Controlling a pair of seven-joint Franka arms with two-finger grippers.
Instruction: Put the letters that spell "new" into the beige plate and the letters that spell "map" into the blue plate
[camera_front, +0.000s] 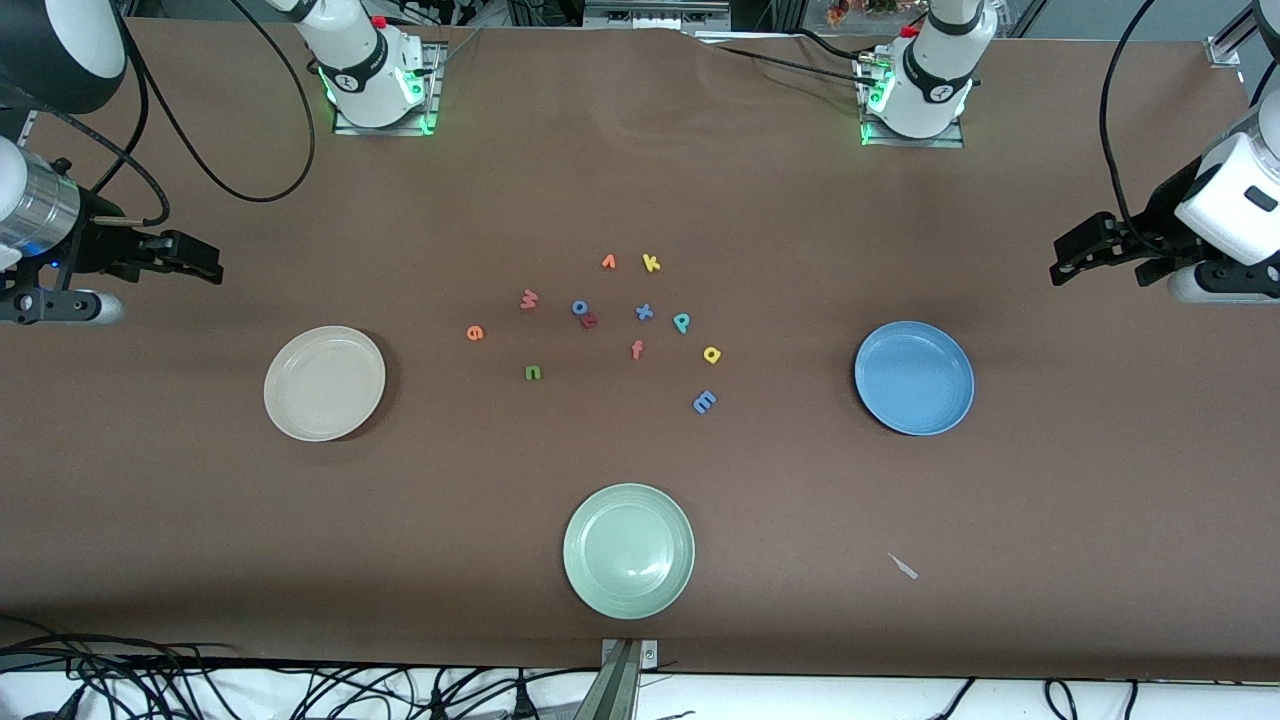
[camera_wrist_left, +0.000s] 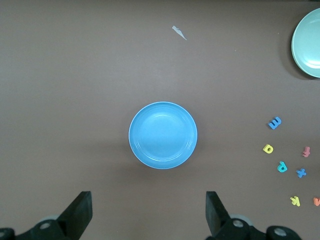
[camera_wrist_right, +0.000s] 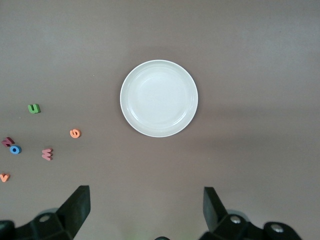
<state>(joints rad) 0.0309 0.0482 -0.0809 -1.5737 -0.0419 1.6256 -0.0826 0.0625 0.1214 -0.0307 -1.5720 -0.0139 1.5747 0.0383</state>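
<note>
Pale green plate (camera_front: 628, 550) sits unused nearest the camera; six task letters (camera_front: 533, 372) lie scattered mid-bench among decoys, between beige plate (camera_front: 324, 382) and blue plate (camera_front: 914, 377). Left hand (camera_front: 1062, 262) and right hand (camera_front: 205, 262) hang wide, empty. Risk: grabbing lookalike yellow "k" (camera_front: 651, 263).

blue "o" (camera_front: 579, 307) touching red letter (camera_front: 591, 321)

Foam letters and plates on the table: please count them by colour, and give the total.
Letters:
Orange: 2 (e, v)
Red-pink: 3
Blue: 3
Yellow: 2
Green: 1
Teal: 1
Plates:
Beige plate: 1
Blue plate: 1
Pale green plate: 1
Total: 15
</note>
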